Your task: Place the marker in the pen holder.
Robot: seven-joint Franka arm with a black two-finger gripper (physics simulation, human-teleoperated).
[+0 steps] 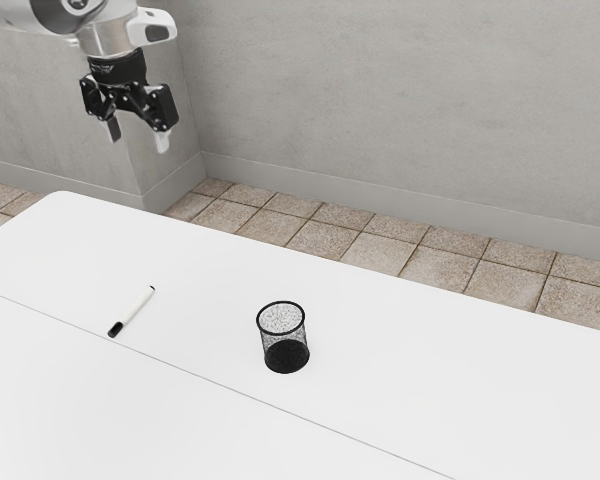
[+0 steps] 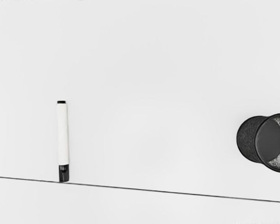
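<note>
My gripper (image 1: 137, 143) is high above the table at the exterior view's upper left, open, its two fingertips well apart with nothing between them. The white marker (image 1: 134, 311) with a black cap lies flat on the table, below the gripper; in the wrist view the marker (image 2: 63, 135) has its capped end touching the thin seam line. A black mesh pen holder (image 1: 284, 340) stands upright on the table, toward the exterior view's right from the marker. The wrist view also has the pen holder (image 2: 252, 140), partly cut off by the border.
The white table (image 1: 430, 370) has a thin seam running lengthwise, near the marker's cap and in front of the pen holder. Beyond its far edge are a tiled floor (image 1: 375, 252) and a grey wall (image 1: 400, 110).
</note>
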